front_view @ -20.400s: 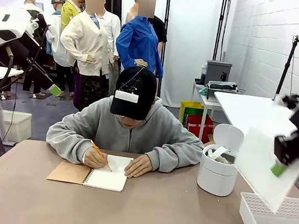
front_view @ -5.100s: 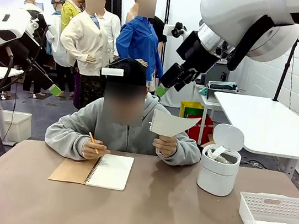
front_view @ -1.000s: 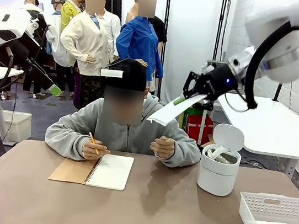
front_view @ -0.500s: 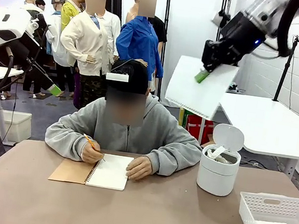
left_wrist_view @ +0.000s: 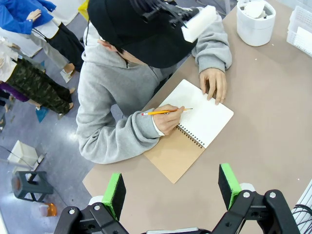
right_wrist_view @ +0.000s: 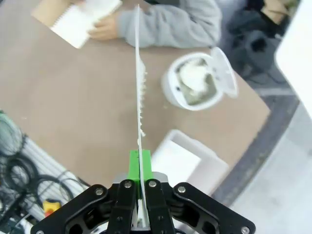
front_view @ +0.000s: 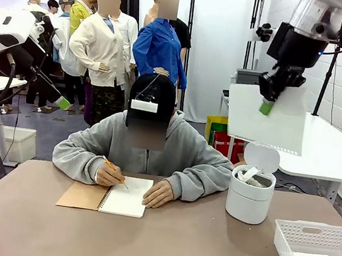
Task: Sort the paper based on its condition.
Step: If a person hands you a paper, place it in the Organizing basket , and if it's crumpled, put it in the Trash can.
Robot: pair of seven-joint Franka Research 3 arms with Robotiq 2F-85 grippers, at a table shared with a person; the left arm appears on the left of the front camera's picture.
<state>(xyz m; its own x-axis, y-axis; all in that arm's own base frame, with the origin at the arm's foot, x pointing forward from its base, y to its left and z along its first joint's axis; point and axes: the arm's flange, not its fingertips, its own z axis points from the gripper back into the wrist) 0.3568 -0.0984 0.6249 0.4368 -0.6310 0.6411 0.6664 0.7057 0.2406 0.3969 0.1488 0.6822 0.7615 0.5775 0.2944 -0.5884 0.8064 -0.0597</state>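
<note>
White flat sheet (front_view: 268, 119) hangs clamped in our right gripper (front_view: 267, 107), high above the bin (front_view: 250, 193). Being smooth, it likely belongs in the tray (front_view: 308, 239); we next carry it there. Left gripper (left_wrist_view: 171, 185) is open, empty.

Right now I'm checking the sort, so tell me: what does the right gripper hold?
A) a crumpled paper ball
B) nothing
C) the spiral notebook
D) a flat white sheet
D: the right gripper is shut on a flat white sheet, raised above the open white bin.
</note>
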